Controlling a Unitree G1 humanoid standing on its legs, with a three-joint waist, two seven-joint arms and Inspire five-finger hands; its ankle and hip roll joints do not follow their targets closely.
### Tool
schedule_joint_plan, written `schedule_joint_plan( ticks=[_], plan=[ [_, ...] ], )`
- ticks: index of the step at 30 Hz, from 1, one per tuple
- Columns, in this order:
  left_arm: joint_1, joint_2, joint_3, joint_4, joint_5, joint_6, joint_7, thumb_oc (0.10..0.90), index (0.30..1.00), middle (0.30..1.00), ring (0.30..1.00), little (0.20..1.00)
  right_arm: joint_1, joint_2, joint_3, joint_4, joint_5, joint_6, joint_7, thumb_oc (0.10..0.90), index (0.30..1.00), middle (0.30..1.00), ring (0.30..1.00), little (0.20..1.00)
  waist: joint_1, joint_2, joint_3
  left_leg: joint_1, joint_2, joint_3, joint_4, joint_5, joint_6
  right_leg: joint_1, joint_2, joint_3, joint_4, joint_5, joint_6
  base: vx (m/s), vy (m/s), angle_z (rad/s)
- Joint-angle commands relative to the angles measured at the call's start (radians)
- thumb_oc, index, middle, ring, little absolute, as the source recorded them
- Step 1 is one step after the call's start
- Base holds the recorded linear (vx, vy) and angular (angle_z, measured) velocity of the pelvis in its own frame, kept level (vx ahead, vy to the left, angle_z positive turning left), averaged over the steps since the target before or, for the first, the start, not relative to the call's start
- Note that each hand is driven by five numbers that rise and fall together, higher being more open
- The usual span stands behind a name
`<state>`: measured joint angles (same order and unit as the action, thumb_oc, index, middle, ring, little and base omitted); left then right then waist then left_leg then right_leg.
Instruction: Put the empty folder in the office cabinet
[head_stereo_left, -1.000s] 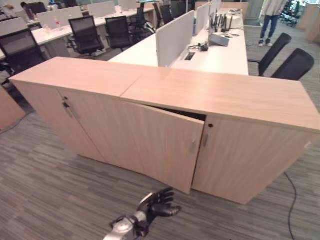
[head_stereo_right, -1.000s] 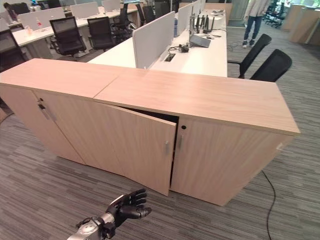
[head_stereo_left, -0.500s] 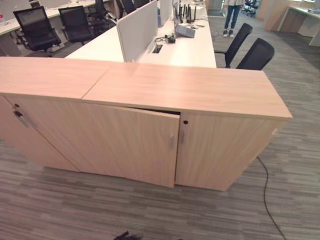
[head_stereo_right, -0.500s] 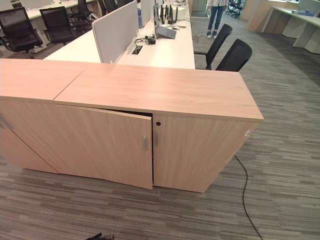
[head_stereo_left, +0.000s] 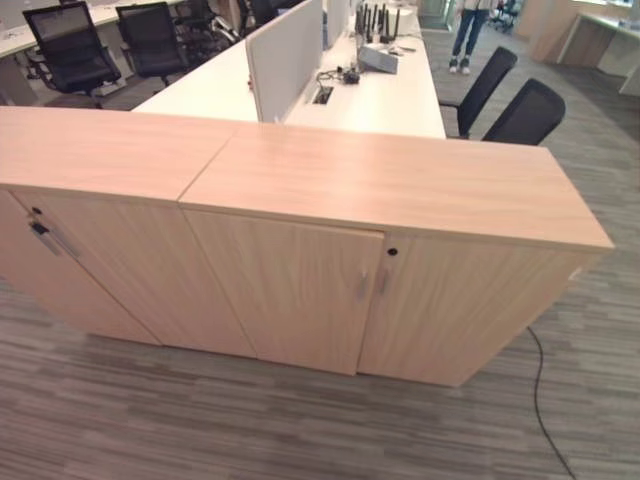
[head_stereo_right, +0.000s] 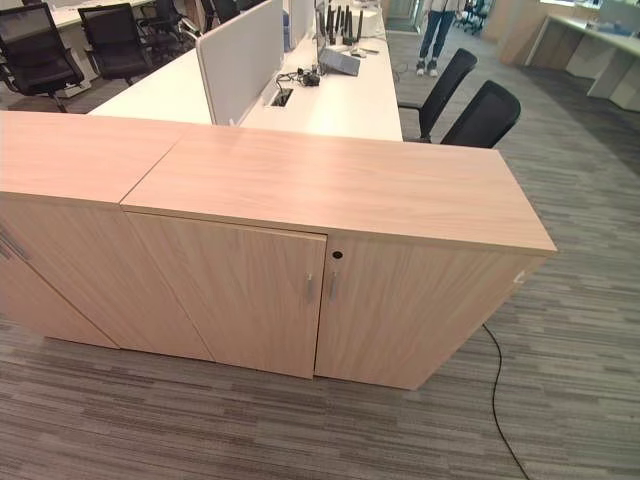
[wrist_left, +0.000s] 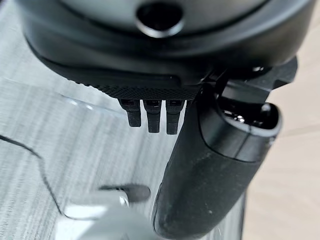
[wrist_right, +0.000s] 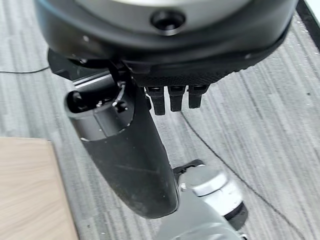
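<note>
The light wood cabinet (head_stereo_left: 400, 250) stands with both doors closed. The left hand (wrist_left: 210, 165) and the right hand (wrist_right: 130, 160) hang with relaxed fingers, holding nothing.

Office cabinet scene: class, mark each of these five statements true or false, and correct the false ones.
1. Both doors of the nearer office cabinet are shut. True.
2. A folder lies on the cabinet's top. False: the top is bare wood.
3. Two black office chairs stand behind the cabinet, beside the white desk. True.
4. The left hand holds a folder. False: its wrist view shows the hand with nothing in it, above grey carpet.
5. A person stands far back, beyond the desk. True.
</note>
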<state>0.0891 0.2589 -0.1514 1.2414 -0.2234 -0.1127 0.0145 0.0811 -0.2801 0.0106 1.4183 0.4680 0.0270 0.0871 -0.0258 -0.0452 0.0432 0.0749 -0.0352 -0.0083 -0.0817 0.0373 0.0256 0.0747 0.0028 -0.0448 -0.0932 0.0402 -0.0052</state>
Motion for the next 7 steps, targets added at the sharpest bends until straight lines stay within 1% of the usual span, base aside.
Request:
schedule_joint_plan(
  ticks=[1,4,6,7],
  plan=[
    [-0.073,-0.005,0.017,-0.009,-0.014,-0.068,0.006,0.8,0.9,0.9,0.9,0.9,-0.038,-0.032,0.029,0.048,-0.052,-0.02,-0.021,0.8,0.9,0.9,0.9,0.9,-0.005,-0.003,-0.041,-0.02,-0.005,0.009,-0.006,-0.105,-0.035,-0.008,-0.029,-0.07,0.006,-0.075,0.104,0.02,0.033,-0.03],
    [-0.109,-0.015,-0.028,-0.033,-0.019,-0.069,-0.005,0.8,0.9,0.9,0.9,0.9,-0.052,-0.033,0.044,0.047,-0.066,-0.014,-0.022,0.8,0.9,0.9,0.9,0.9,-0.016,0.003,-0.054,-0.012,-0.005,0.019,-0.006,-0.111,-0.032,-0.002,-0.033,-0.061,0.006,-0.076,0.106,0.03,0.043,-0.01],
    [-0.133,-0.019,-0.07,-0.059,-0.019,-0.069,-0.026,0.8,0.9,0.9,0.9,0.9,-0.061,-0.03,0.055,0.042,-0.078,-0.012,-0.023,0.8,0.9,0.9,0.9,0.9,-0.027,0.012,-0.064,-0.006,-0.005,0.026,-0.006,-0.117,-0.029,0.001,-0.035,-0.054,0.006,-0.075,0.108,0.03,0.065,-0.04],
    [-0.136,-0.019,-0.076,-0.069,-0.023,-0.068,-0.031,0.8,0.9,0.9,0.9,0.9,-0.063,-0.031,0.057,0.041,-0.085,-0.01,-0.023,0.8,0.9,0.9,0.9,0.9,-0.03,0.015,-0.067,-0.006,-0.006,0.028,-0.006,-0.119,-0.028,-0.001,-0.036,-0.05,0.006,-0.075,0.109,0.02,0.075,-0.04]
  ],
)
